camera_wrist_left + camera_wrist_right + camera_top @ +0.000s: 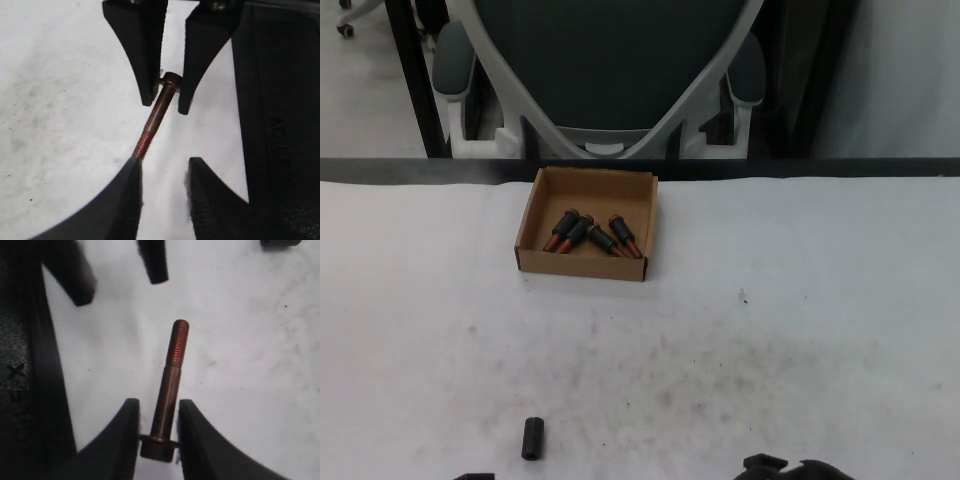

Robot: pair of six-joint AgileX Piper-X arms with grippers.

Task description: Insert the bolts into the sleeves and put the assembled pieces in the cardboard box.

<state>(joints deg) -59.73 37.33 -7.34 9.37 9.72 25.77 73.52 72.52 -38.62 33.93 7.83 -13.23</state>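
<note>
My right gripper (158,405) is shut on the head of a copper bolt (170,380), which lies just above the white bench with its threaded end pointing away. Facing it, my left gripper (165,165) stands open, and the bolt's thread tip (141,147) sits at the edge of one of its fingers (125,200). A lone black sleeve (532,438) lies near the front of the bench, and its end (280,242) also shows beyond the bolt in the right wrist view. The cardboard box (532,215) at the back holds several assembled pieces (592,236).
The white bench cover (800,300) spreads wide between the box and the front edge. An office chair (610,60) stands behind the bench. Dark parts of the arms (790,468) poke in at the front edge.
</note>
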